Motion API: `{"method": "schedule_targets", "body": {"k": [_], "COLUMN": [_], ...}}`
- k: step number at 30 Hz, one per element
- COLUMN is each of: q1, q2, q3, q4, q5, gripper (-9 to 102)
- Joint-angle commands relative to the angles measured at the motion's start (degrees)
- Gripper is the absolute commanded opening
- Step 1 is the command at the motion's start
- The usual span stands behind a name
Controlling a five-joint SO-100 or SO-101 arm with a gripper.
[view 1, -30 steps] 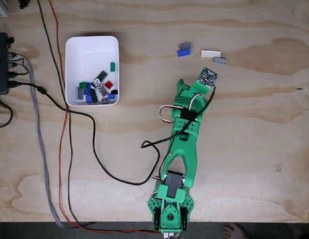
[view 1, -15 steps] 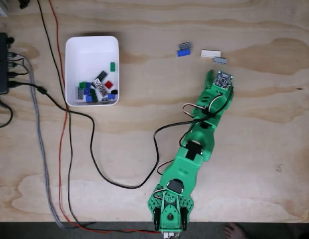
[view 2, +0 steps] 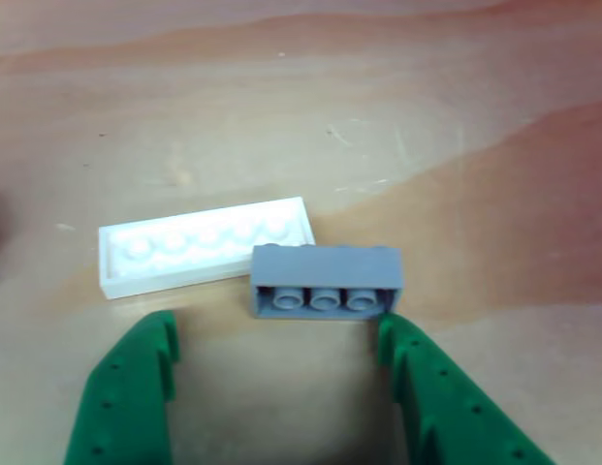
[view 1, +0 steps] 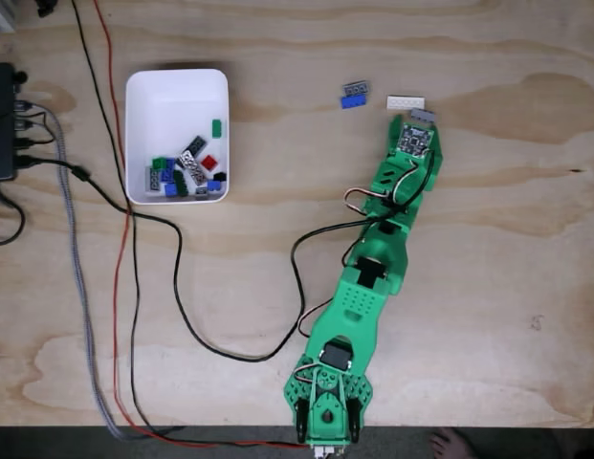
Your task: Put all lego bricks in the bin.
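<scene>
Other view, closest to the lens: the gripper (view 2: 276,339) has its two green fingers (view 2: 136,387) spread wide and pinching nothing, tips resting low over the plywood table (view 2: 475,116). Just beyond the tips lies a grey brick (view 2: 325,281) tipped on its side, tubes of its underside facing the camera. Its left end touches or overlaps the corner of a white brick (view 2: 199,247) lying flat, hollow underside up.

The risk, as I judge it, is that the right fingertip sits almost against the grey brick's lower right corner while the left finger is well apart from it, so closing could shove the brick sideways or spin it instead of trapping it. The left finger could also catch the white brick and drag it along, giving a weak two-piece grab.

Fixed view, farther off: a grey-and-blue brick pair (view 1: 354,94) lies toward the table's far edge, left of the white brick. The bin (view 1: 172,91) stands near the far left corner, well apart from the arm, with a heap of mixed bricks (view 1: 187,172) in its near end.
</scene>
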Motion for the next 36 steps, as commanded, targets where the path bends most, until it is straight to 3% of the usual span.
{"method": "schedule_targets", "body": {"k": [1,15,26,33,36], "q1": [-0.5,3.8,0.9,-2.0,-7.1], "q2": [0.4,-4.3,-3.5,26.9,47.1], "q3": [-1.3,-9.3,-9.0,12.0,19.0], "q4": [-1.1,-0.7,-1.0,4.5,19.5], "q5": [-1.1,-2.5,-2.3,7.4,14.1], "gripper": [25,27,0,0,1]}}
